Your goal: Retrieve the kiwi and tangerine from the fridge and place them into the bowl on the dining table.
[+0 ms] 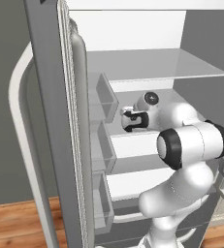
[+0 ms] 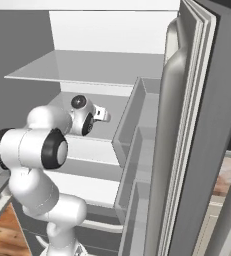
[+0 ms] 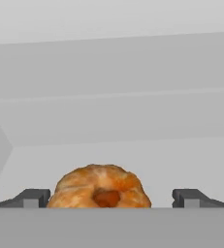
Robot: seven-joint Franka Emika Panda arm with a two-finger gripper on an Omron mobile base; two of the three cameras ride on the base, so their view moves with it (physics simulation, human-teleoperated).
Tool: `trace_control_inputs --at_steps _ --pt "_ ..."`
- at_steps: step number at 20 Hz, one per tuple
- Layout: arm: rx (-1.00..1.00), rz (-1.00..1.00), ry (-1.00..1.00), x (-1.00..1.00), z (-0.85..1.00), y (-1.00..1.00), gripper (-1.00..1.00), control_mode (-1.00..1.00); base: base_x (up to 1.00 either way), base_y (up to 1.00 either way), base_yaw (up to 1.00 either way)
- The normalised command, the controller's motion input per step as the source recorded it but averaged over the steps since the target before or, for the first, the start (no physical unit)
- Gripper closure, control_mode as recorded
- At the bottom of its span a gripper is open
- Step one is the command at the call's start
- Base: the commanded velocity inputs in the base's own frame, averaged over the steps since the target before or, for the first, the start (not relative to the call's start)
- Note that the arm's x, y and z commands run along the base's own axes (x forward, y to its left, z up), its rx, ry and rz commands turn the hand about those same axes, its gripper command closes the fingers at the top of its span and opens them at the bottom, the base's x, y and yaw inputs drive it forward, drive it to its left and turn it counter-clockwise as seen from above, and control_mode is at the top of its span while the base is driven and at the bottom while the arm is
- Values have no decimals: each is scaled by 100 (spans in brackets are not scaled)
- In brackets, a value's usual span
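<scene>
White fridge shelf (image 3: pixel 111 155), dimpled (round) tangerine (image 3: pixel 100 187)

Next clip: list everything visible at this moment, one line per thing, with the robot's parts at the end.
tangerine: one, orange-brown, on a white fridge shelf, between the two fingertips in the hand view
fridge: one, grey outside, white inside, doors open
shelves: several, white to pale grey, stacked inside the fridge
door bins: three on each door, grey, one above another
handle: one, white, long and curved, on the door in the left base view
floor: wooden, brown, low beside the fridge
arm: one, white with dark joints, reaching into the fridge at mid shelf
gripper: one, dark fingertips, open, astride the tangerine without touching it
</scene>
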Motion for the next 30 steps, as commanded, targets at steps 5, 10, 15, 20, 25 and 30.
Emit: trace_control_inputs --at_steps 5,10,15,20,25,30 --pt "0 0 0 15 -16 0 -100 -100 0 0 0" --pt "0 0 0 1 -25 0 -100 -100 0 0 0" --pt "0 0 1 -6 -37 0 -100 -100 0 0 0" --pt "0 0 2 -21 -34 0 -100 -100 0 0 0" --pt "0 0 5 -21 -38 0 -100 -100 0 0 0" --pt "0 0 4 -1 -37 0 -100 -100 0 0 0"
